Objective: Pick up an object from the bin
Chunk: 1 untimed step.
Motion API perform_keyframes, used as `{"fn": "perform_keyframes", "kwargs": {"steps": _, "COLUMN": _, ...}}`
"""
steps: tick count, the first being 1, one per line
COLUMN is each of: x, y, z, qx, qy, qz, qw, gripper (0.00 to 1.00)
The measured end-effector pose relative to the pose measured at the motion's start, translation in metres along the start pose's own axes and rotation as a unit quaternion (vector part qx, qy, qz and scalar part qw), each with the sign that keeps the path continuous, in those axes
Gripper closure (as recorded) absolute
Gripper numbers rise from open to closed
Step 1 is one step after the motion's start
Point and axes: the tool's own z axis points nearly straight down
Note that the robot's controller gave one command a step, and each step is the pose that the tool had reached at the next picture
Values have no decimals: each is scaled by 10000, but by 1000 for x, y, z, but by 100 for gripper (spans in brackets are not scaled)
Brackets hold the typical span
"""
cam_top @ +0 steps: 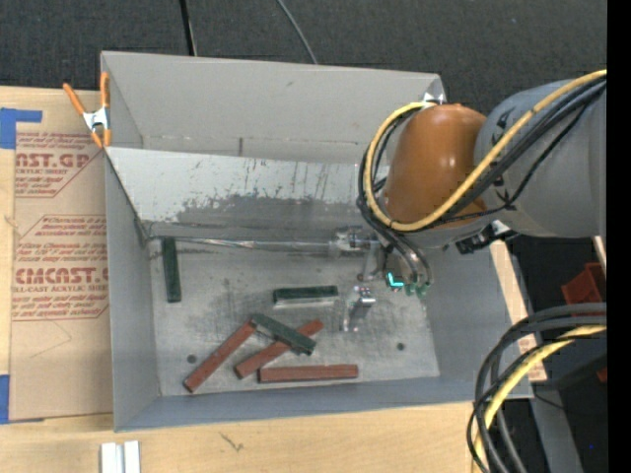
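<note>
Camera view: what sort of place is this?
Probably a robotics lab, a grasping test station: a cabled robot arm over a scratched grey metal bin of loose red-brown bars and dark green bars.

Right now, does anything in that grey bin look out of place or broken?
Nothing looks broken or spilled. The reddish-brown flat sticks and a dark green stick lie crossed in a loose heap near the front of the grey metal bin, while another dark green stick lies alone by the left wall. Its floor is scuffed.

Even light — pale glare on bin (246, 180) wall.
</note>
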Motion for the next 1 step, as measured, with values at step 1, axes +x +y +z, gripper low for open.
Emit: {"fn": "perform_keyframes", "kwargs": {"steps": 1, "x": -2, "y": 0, "z": -3, "qx": 0, "qy": -36, "qz": 0, "qw": 10000, "gripper": 0}}
